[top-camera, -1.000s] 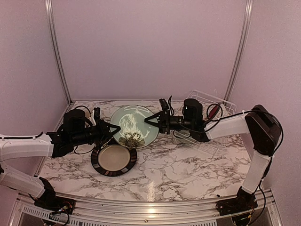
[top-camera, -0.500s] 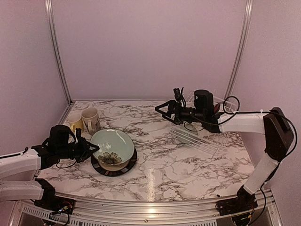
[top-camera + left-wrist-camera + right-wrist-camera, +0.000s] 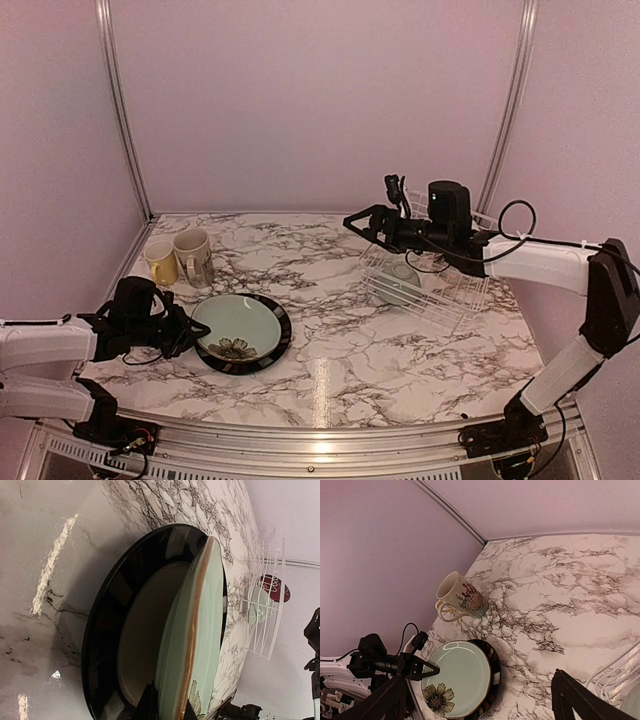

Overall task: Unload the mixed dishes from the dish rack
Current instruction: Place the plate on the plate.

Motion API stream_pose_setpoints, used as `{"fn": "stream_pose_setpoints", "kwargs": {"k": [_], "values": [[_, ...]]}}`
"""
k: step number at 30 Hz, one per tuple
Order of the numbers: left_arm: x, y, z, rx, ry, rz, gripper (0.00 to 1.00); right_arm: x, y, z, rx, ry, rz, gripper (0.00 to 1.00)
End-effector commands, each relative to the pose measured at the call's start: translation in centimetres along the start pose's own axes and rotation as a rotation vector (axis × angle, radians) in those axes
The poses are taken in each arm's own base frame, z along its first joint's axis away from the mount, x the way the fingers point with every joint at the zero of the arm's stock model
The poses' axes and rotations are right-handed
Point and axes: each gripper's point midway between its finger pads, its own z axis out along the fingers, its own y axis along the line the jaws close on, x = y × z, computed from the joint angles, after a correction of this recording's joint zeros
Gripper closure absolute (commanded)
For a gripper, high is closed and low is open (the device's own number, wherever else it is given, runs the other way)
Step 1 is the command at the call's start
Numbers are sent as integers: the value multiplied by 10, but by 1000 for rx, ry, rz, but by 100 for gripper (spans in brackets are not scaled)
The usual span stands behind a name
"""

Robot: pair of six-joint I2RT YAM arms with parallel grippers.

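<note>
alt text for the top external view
The left tool pinches a pale-green plate lying on a black-rimmed plate, a yellow mug and a cream mug behind it. The right tool hangs open at the edge of the dish rack, which holds a pale-green bowl.

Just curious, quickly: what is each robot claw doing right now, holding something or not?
Left gripper: closed on the rim of the pale-green plate.
Right gripper: open, holding nothing.

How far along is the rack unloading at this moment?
Done: yellow mug and cream mug stand on the table. In hand: left claw is shut on the pale-green plate, resting on a dark-rimmed plate. Left: pale-green bowl and a red dish sit in the dish rack; right claw is open.
</note>
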Motion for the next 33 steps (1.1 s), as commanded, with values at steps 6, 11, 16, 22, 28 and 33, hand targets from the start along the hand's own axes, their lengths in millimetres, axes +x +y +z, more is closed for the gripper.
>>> {"fn": "stream_pose_setpoints", "kwargs": {"k": [6,11,16,22,28,33], "values": [[-16,-33,3,119,-44,45,94,-16,12,-7,5,-35,-54,3],[-12,-23,8,84,-28,47,88,-16,11,-5,2,-33,-50,4],[-13,-17,7,58,-33,66,65,-18,13,-5,-4,-36,-54,4],[-14,-8,-5,-4,-67,105,46,-21,14,-7,2,-40,-64,4],[-18,3,-22,-111,-102,151,33,-23,14,-6,2,-44,-69,4],[-19,3,-24,-99,-114,156,27,-20,11,-3,-1,-38,-60,5]]}}
